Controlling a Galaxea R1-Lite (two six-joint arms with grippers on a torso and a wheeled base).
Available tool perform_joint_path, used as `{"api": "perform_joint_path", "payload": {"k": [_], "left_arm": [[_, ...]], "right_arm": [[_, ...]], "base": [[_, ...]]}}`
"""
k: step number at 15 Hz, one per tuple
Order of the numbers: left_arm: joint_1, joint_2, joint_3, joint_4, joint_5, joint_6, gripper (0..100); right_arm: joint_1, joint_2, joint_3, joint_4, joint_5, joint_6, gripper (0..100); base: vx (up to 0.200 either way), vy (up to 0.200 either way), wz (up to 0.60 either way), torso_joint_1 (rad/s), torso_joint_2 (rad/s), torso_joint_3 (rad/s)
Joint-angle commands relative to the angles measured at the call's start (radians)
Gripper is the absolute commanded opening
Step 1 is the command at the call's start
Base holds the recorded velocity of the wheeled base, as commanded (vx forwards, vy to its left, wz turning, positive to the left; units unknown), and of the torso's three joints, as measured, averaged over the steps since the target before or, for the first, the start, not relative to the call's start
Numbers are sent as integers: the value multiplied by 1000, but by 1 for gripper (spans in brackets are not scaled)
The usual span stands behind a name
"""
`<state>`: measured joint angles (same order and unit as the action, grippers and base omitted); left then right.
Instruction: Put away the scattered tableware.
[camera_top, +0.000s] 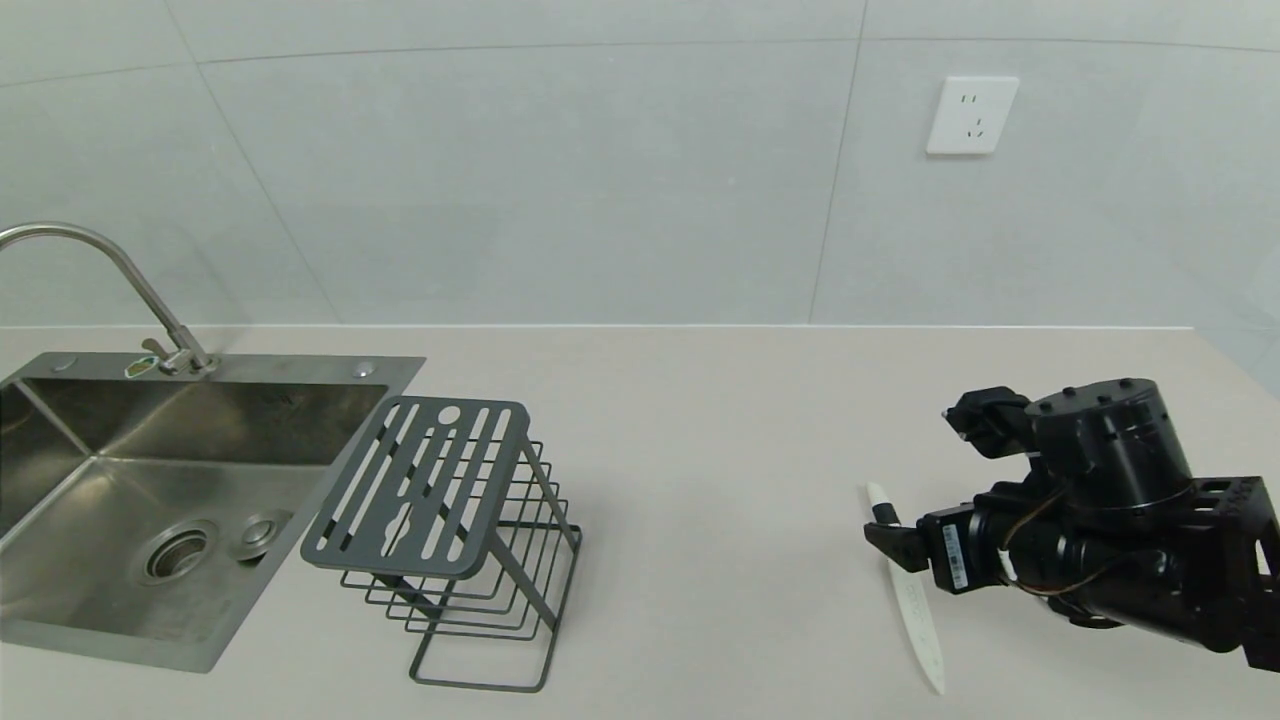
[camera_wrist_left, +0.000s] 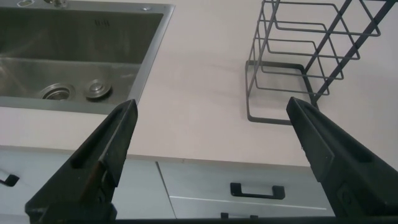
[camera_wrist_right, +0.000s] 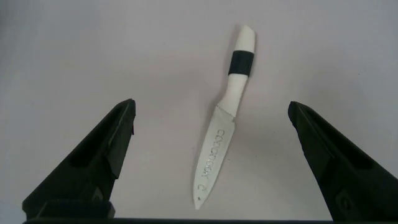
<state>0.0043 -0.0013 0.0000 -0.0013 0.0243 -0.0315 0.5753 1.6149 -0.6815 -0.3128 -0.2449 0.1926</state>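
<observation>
The knife (camera_top: 918, 615) is white with a dark band round its handle. It lies flat on the pale counter (camera_top: 700, 450) directly below the right claw (camera_wrist_right: 211, 109). In the right wrist view it sits in the gap between the two fingers (camera_wrist_right: 93, 162), apart from both and slightly nearer the one on the wall side. That claw is spread wide, its fingers well apart and clear of the knife. In the head view the tip of the lower finger crosses in front of the knife close to the dark band. The handle points away from the claw towards the back wall, and the blade runs past the claw towards the counter's front edge. Well off to this claw's left stands the dark wire rack (camera_top: 440, 520) with a slotted plate on top, and beyond the rack the steel sink (camera_top: 210, 370) is set into the counter. The sink's drain (camera_top: 178, 553) is in the basin floor and the curved faucet (camera_top: 100, 250) rises at its back rim. A white wall socket (camera_top: 972, 115) is on the tiles above and behind the right claw. The left claw (camera_wrist_left: 211, 104) is also spread wide. It hangs over the counter's front edge, with the rack's foot ahead of it on one side and the sink basin ahead on the other. Below it is a cabinet front with a dark drawer handle (camera_wrist_left: 257, 190).
</observation>
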Motion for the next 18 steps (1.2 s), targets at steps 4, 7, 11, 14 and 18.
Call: {"api": "perform_joint_path", "payload": {"k": [4, 7, 11, 14, 18], "left_arm": [[0, 1, 0, 0, 0, -1, 100], [0, 1, 0, 0, -1, -1, 100], [0, 1, 0, 0, -1, -1, 100], [0, 1, 0, 0, -1, -1, 100], [0, 1, 0, 0, -1, -2, 100]], "right_arm": [[0, 129, -50, 3, -50, -2, 100], [1, 198, -62, 3, -96, -5, 100], [1, 209, -64, 24, -120, -4, 100], [15, 192, -38, 41, -126, -1, 100], [15, 214, -29, 34, -125, 4, 100]], "base": [[0, 0, 0, 0, 0, 0], [0, 0, 0, 0, 0, 0], [0, 0, 0, 0, 0, 0], [0, 0, 0, 0, 0, 0], [0, 0, 0, 0, 0, 0]]}}
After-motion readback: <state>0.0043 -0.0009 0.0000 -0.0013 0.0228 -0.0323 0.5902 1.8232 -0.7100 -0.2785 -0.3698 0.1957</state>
